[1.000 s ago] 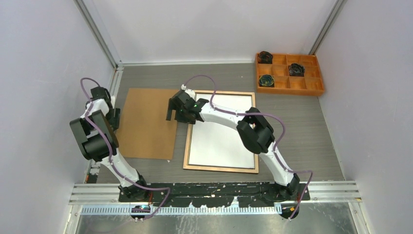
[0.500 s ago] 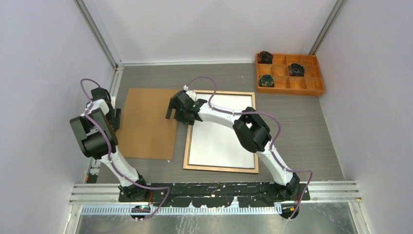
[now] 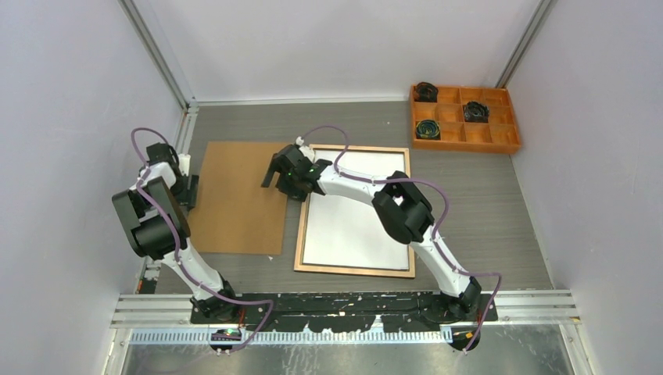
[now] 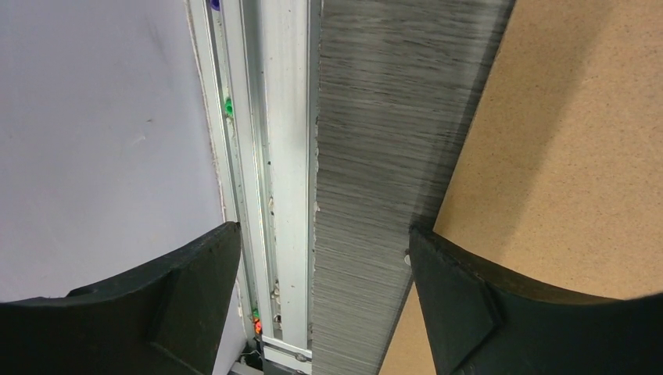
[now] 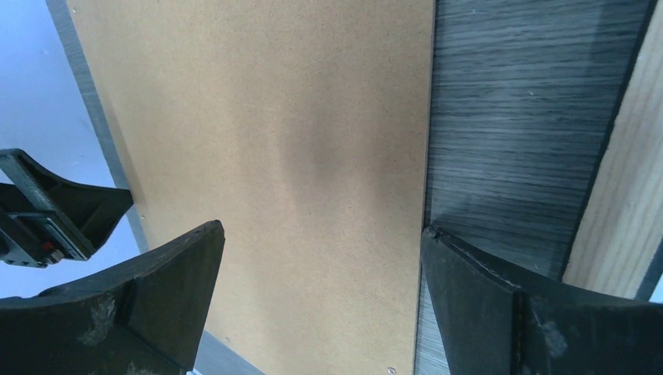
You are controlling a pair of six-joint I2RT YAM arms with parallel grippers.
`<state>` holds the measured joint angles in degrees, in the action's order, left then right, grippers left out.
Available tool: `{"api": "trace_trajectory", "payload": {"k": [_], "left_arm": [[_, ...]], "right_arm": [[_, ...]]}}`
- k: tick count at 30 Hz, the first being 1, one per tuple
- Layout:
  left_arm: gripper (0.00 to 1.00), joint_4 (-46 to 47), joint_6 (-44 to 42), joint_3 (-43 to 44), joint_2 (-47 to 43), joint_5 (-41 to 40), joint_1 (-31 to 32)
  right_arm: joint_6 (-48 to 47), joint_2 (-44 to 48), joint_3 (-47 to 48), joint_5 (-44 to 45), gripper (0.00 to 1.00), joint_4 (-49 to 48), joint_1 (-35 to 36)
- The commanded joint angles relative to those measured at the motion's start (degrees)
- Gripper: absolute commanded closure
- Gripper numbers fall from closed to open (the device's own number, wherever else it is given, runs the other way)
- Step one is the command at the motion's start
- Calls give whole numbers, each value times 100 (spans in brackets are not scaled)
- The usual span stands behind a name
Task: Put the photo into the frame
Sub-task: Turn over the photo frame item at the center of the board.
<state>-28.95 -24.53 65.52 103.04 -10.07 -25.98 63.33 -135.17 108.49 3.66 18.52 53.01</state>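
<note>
Your table is grey wood-grain, boxed in by pale walls.

From the top camera, your right gripper hangs with its jaws spread wide over the far right edge of the brown backing panel. Just to its right lies the frame, wood-coloured back up. The photo sits inside that border, showing only a plain white face. Your left gripper, also wide, is at the panel's left edge, across the panel from the right one. Well beyond the right gripper, in the far right corner, an orange tray holds dark items in 3 of its compartments.

In the left wrist view, the 2 black fingers stand well apart with nothing between them. Under the gap you see bare table and an aluminium rail along the wall. The panel's edge passes under the finger on the right of the view.

In the right wrist view, the 2 fingers are just as wide and grip nothing. The panel fills the space below them, its edge running just inside the finger on the right of the view. Past that come a strip of table, then the frame's wooden border.
</note>
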Motion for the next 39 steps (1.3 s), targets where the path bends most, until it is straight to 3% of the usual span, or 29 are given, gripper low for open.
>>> {"api": "trace_trajectory", "payload": {"k": [1, 15, 28, 39], "left_arm": [[19, -542, -73, -360, 147, 658, 84], [20, -684, -175, -498, 17, 763, 194], [20, -639, -222, -551, 104, 743, 205], [19, -700, -241, -549, -9, 751, 202]], "right_arm": [[433, -140, 88, -447, 0, -404, 16], [1267, 692, -563, -1526, 5, -2434, -17], [2239, 1186, -1597, -2205, 9, -5145, -11], [2756, 1006, -1743, -2493, 13, -5869, -12]]}}
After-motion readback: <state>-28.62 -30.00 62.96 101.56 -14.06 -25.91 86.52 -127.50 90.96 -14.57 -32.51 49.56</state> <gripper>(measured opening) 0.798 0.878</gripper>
